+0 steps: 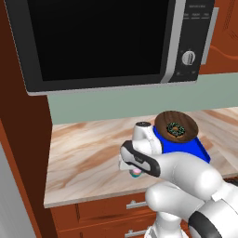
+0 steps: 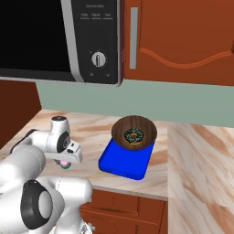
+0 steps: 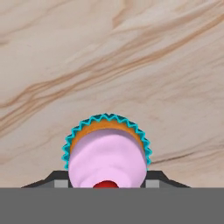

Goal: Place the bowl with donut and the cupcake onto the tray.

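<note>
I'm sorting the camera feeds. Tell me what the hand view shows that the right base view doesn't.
Hand view alone: the cupcake's pleated teal wrapper, pink frosting and red cherry close up, with a dark tool finger at each side. Right base view alone: the bowl holding the donut on the blue tray, plus the microwave overhead. Both share the cupcake and the marbled counter.

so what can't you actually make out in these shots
- Jaws: in the hand view the cupcake covers the gap between the fingertips, but they look shut on it.
- Cupcake in the left base view: only a sliver shows under the arm.
- Cupcake in the right base view: the gripper covers its top, and it is too small to tell if it is lifted off the counter.
- Tray: its far end lies under the bowl.
</note>
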